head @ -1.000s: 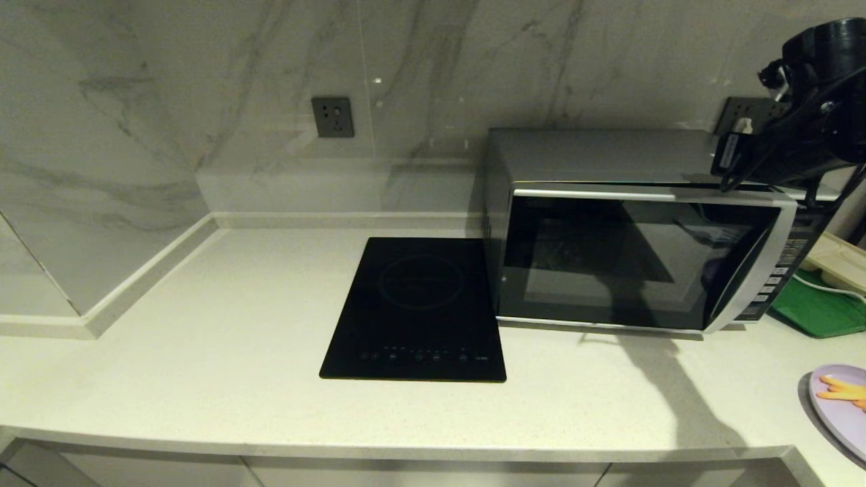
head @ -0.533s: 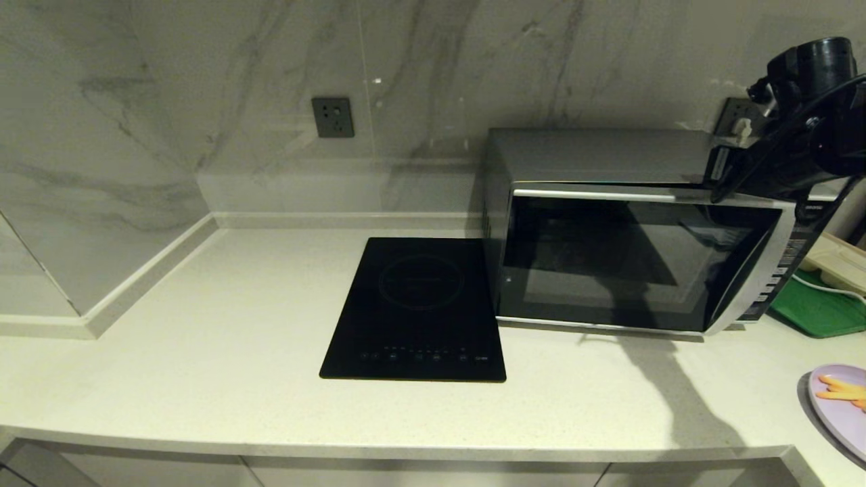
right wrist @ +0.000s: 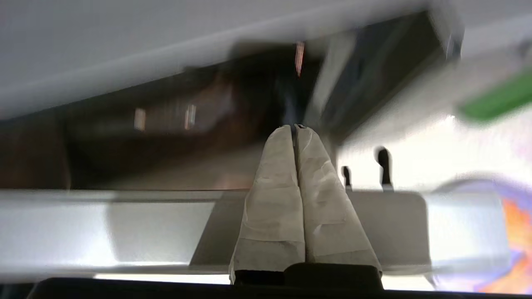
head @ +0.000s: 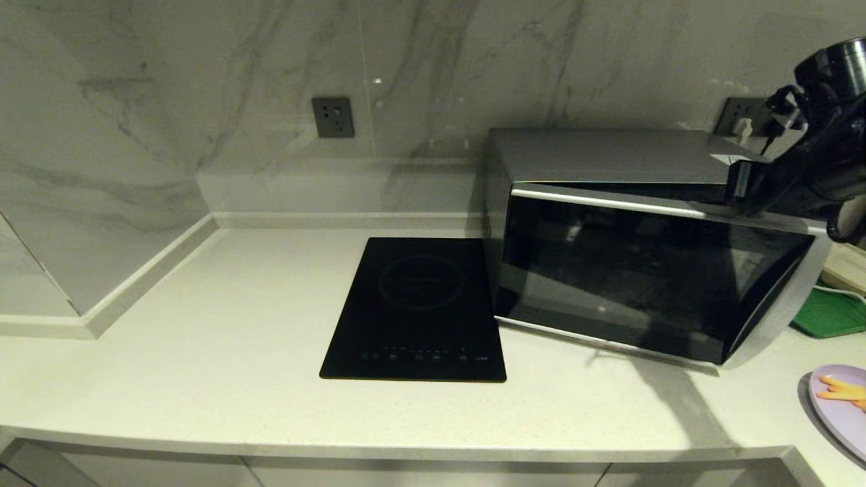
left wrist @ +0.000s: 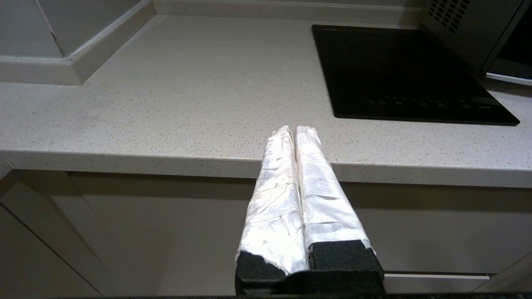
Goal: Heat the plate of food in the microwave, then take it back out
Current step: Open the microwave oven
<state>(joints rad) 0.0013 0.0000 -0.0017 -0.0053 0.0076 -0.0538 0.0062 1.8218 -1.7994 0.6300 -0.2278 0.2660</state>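
Microwave (head: 609,223): heavy, rigid; door ajar.
Right gripper (right wrist: 294,126): jaws pressed together, at door's top right corner.
Left gripper (left wrist: 294,129): jaws together, empty, parked in front of the counter (head: 203,379) front edge.
Plate of food (head: 842,409): light, slippery, best taken at rim; counter's right front corner.

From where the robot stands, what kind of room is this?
Most likely a home-style kitchen: a pale stone countertop carries a silver microwave and a flat black induction hob, with a marble-look backsplash behind.

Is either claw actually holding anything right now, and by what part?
Nothing is clamped. The right claw is shut with nothing between its fingers, up at the top edge of the microwave door, which stands ajar. The left claw is shut, parked in front of the counter.
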